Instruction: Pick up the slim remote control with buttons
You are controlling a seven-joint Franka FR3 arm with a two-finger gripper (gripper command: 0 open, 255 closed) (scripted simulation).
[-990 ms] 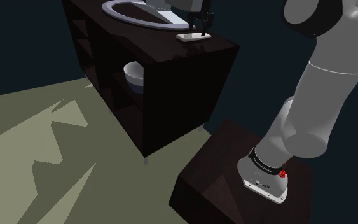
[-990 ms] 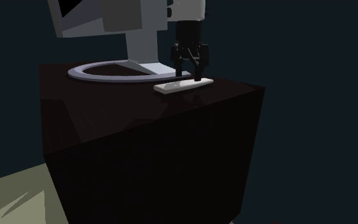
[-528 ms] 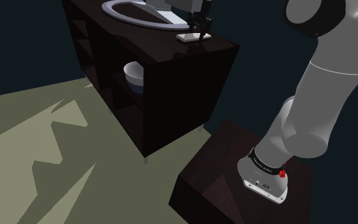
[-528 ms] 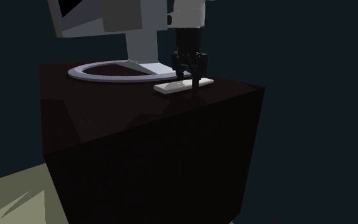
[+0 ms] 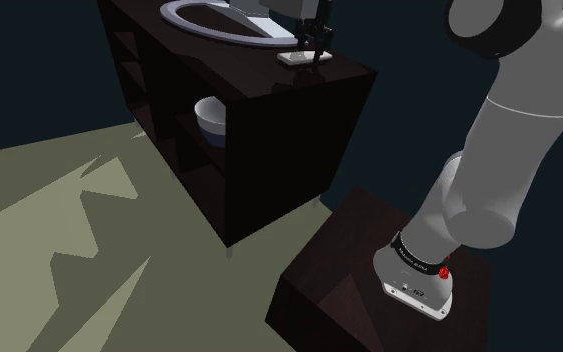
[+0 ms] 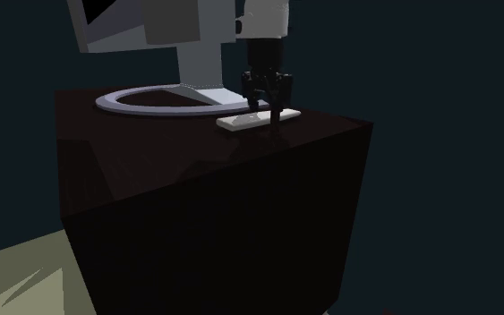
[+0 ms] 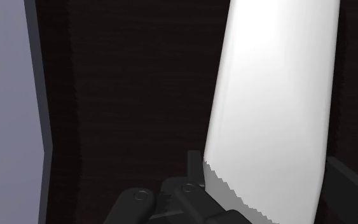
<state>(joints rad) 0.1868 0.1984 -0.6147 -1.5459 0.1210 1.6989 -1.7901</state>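
Remote control (image 6: 257, 120), a slim white slab with no buttons discernible on its face, lies flat on top of the dark cabinet (image 6: 196, 206), near the front corner. Black gripper (image 6: 267, 114) stands down over it, jaws set against both long edges, so it appears clenched on the remote. Assessment: reach and closing are done, and the lift is not yet made, since the remote rests on the cabinet top. Just beside it sits the grey ring base (image 6: 124, 100) of a monitor (image 6: 151, 22), whose screen rises close behind the hand. A straight upward lift looks unobstructed, though any drift toward the screen risks contact. A white bowl (image 5: 209, 115) sits on a shelf below, well apart.
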